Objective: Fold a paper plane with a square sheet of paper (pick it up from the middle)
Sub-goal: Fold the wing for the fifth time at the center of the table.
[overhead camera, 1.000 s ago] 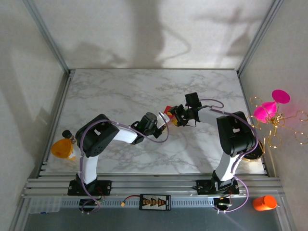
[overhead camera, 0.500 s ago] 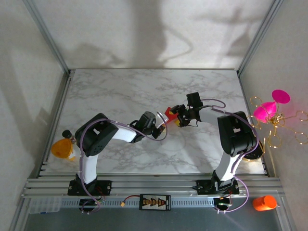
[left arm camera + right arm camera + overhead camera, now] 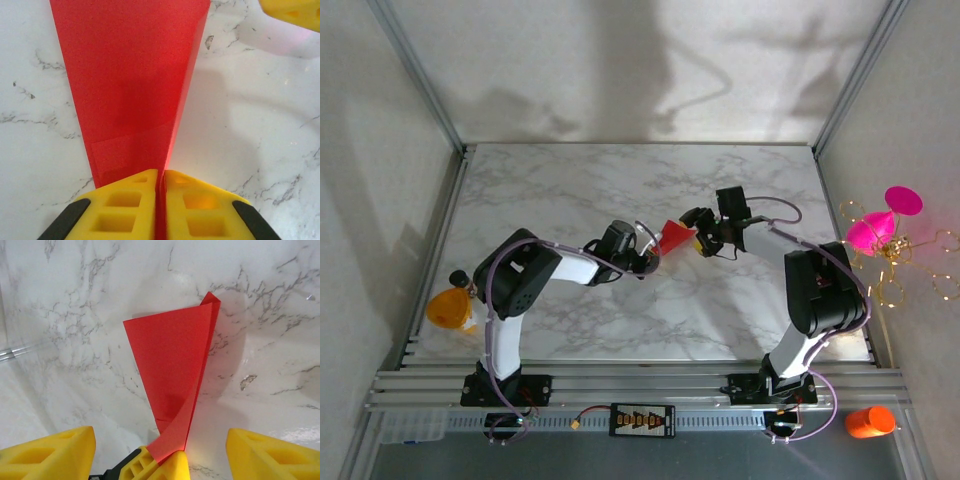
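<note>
Fingers (image 3: 125, 200) of the left gripper (image 3: 161, 181) pinch tight on the narrow end of the square sheet of paper (image 3: 130, 75) (folded to a wedge), mid-table (image 3: 570, 190). The right gripper (image 3: 702, 238), just right, gapes wide and holds nothing.

Top view bright and even, light from overhead: broad soft arm shadows on the back wall (image 3: 650, 90), fainter ones on the marble table (image 3: 570, 190). Left wrist view sharp on the red paper (image 3: 125, 60), with a soft grey shadow on the marble to its right. Right wrist view: pale glare on the marble at lower right, foreground corners slightly soft.
</note>
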`<state>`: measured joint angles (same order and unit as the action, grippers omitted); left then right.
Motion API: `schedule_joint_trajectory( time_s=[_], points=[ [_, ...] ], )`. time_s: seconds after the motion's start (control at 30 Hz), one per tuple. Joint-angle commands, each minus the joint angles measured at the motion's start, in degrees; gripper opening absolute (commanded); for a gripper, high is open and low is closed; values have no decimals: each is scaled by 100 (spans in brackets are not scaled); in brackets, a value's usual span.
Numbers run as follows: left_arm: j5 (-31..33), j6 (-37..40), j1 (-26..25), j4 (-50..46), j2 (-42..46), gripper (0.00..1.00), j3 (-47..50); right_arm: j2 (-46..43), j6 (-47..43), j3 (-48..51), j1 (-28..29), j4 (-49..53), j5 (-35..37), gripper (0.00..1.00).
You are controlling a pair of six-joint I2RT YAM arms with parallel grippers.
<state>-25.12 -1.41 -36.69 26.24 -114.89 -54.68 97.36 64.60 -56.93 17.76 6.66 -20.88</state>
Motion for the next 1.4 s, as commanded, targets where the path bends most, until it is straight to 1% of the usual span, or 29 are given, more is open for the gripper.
schedule_joint_trajectory(
  time_s=[0.0, 0.2, 0.33, 0.5, 0.63, 0.7, 0.8, 1.03, 1.37],
  points=[
    [-448, -516, 121, -412, -208, 11, -167, -121, -147, 140, -20, -18, 123, 70],
    [-814, -949, 267, -554, -331, 10, -324, -199, -243, 289, -36, -137, 110, 70],
    [-837, -1113, 307, -635, -317, 10, -334, -304, -437, 440, -33, -468, 63, 70],
    [-783, -1394, 355, -725, -353, 10, -364, -355, -934, 765, -41, -1432, -455, 67],
    [-793, -1629, 378, -725, -370, 10, -377, -301, -1090, 1107, -36, -2180, -908, 61],
    [-801, -1740, 395, -937, -408, 10, -427, -275, -1160, 1257, -18, -2569, -1103, 57],
    [-827, -1902, 414, -989, -466, 10, -456, -177, -1411, 1247, 42, -2757, -1258, 51],
    [-814, -2178, 426, -1033, -531, 10, -439, 298, -1821, 1102, 156, -2845, -1429, 36],
    [-722, -2563, 451, -1222, -576, 12, -470, 996, -2229, 598, 298, -2819, -1677, 26]
  ],
)
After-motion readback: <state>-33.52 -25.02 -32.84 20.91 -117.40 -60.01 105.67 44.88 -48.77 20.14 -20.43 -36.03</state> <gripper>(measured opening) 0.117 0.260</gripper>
